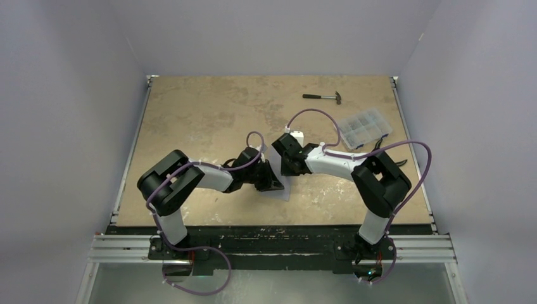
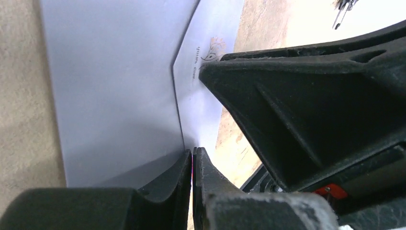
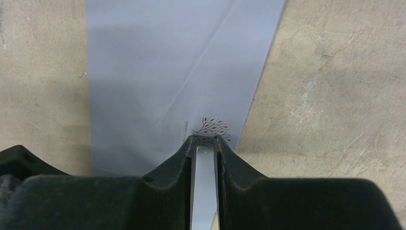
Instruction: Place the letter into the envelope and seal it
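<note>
The envelope (image 2: 115, 86) lies flat at mid-worktop between the two arms, flap side up. I see no letter in any view, so I take it to be inside already.

The left pincer (image 2: 192, 155) is closed tight at the envelope's edge, though I cannot tell whether paper is caught in it. The right pincer (image 3: 206, 140) has only a slit between its jaws, holds nothing I can make out, and its tips rest on the flap by the printed sprig.

My worries:
- If the right one presses sideways, the envelope could skid or the flap could crease crooked.
- If the left one has nipped paper, lifting it would drag the envelope up and spring the flap.
- The pincers sit very near each other and could knock together.

The worktop (image 1: 209, 107) is mottled tan board, scuffed pale toward the near edge, and plain grey-lilac walls close it in. A hammer (image 1: 323, 97) and a clear box (image 1: 364, 126) sit close together at the far right.
</note>
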Tool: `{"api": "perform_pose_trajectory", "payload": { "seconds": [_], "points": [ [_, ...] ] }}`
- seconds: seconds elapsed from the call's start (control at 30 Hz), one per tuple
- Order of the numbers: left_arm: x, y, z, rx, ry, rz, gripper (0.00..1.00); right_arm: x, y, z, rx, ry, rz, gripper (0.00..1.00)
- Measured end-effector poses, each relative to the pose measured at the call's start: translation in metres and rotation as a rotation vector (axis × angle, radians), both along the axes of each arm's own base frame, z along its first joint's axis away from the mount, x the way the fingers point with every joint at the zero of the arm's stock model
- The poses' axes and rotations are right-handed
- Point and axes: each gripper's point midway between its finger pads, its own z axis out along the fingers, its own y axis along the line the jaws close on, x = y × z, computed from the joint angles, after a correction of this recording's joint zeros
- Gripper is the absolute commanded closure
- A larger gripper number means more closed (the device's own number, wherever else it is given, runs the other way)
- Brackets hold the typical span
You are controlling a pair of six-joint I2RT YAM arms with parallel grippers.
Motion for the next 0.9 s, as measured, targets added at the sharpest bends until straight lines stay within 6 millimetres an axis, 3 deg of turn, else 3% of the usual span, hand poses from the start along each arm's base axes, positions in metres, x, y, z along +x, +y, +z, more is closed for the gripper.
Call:
{"api": "perform_pose_trajectory", "payload": {
  "seconds": [0.23, 0.43, 0.73, 0.9],
  "points": [
    [0.0, -0.01, -0.003, 0.029, 0.078, 0.015, 1.0, 0.005, 0.008, 0.004, 0.033, -0.017, 0.0, 0.8],
    [0.0, -0.013, -0.004, 0.082, 0.116, 0.015, 1.0, -0.004, 0.011, 0.006, 0.049, 0.013, 0.027, 0.96],
    [-0.001, -0.007, -0.007, 0.116, 0.098, -0.027, 1.0, -0.013, 0.013, 0.004, 0.071, 0.042, 0.047, 0.96],
    [0.002, 0.01, -0.008, 0.111, 0.101, -0.016, 1.0, -0.013, 0.012, 0.003, 0.078, 0.038, 0.016, 0.95]
  ]
}}
